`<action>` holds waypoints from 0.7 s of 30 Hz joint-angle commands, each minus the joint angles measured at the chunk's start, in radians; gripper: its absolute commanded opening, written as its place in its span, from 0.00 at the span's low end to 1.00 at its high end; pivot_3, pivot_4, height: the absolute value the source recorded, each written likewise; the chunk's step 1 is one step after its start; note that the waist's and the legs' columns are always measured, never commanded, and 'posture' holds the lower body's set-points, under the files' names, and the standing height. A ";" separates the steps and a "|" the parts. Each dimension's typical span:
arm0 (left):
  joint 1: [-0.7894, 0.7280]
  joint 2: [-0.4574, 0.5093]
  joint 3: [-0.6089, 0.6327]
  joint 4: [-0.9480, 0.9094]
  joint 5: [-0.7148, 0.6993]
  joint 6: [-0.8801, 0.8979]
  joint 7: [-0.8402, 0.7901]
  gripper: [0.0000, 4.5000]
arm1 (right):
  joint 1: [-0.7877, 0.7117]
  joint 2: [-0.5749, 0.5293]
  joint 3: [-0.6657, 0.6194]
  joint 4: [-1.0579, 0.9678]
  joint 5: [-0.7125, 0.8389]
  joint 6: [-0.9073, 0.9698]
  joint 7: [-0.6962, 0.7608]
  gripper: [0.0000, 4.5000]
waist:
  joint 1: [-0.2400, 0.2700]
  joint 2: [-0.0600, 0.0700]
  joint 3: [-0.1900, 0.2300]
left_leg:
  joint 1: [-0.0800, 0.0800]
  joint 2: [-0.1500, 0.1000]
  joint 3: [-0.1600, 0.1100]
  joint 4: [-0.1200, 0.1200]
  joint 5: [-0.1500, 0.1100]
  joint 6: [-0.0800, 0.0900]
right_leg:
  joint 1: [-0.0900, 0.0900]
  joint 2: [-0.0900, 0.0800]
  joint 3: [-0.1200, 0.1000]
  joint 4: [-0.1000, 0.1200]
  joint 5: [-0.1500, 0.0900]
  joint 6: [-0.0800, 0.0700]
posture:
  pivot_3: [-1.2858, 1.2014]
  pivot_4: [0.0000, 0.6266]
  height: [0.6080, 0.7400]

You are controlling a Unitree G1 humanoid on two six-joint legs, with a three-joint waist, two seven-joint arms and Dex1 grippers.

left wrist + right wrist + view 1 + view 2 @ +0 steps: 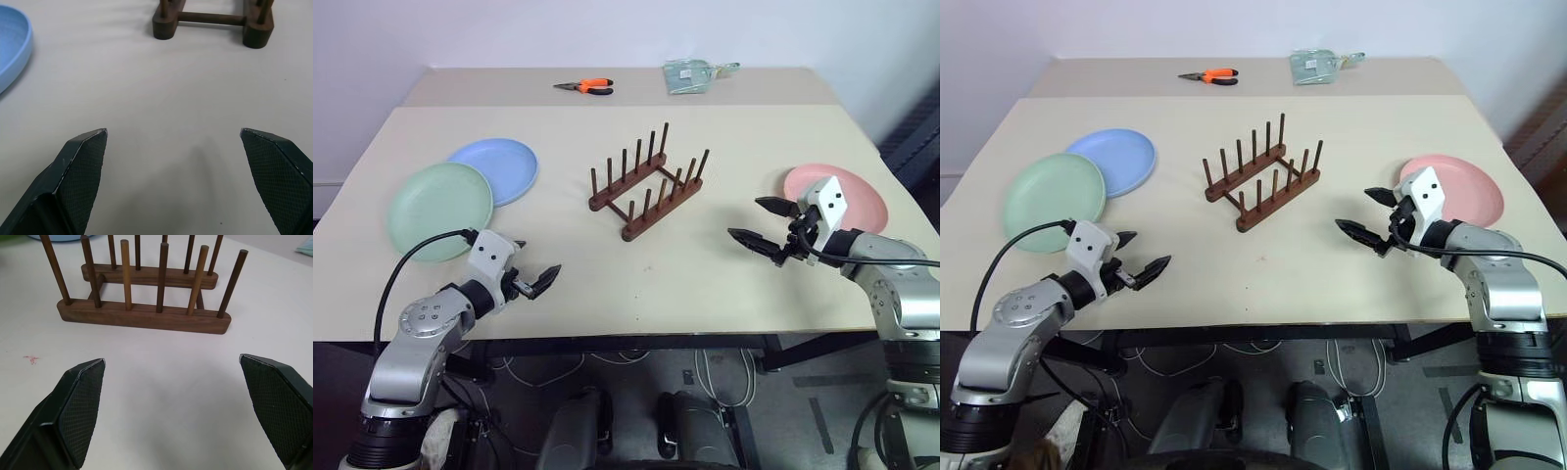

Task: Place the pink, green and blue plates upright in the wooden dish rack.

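step: pre-grasp, no plate racked | right gripper (759, 222) and left gripper (536, 278) wide open, empty | next: right takes pink plate (857, 196) centre-right, stands it in wooden dish rack (649, 182)

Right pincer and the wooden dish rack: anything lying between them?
Nothing: bare tabletop runs from the open right pincer to the wooden dish rack, seen in the right wrist view.

Looks like a lab or test room, not a home: plain beige table (607, 264) set against a bare white wall (509, 29), second table pushed up behind it. Loose cables (705, 377) trail on the dark floor underneath. Orange-handled pliers (585, 86) and a teal dustpan (690, 75) lie at the far edge, like bench clutter.
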 commanded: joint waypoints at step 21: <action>-0.063 -0.034 -0.098 0.016 0.005 -0.014 -0.017 0.99 | 0.073 0.066 0.043 -0.167 0.030 0.048 -0.048 1.00 | 0.000 0.000 0.000 | 0.000 0.000 0.000 0.000 0.000 0.000 | 0.000 0.000 0.000 0.000 0.000 0.000 | 0.52 0.24 1.00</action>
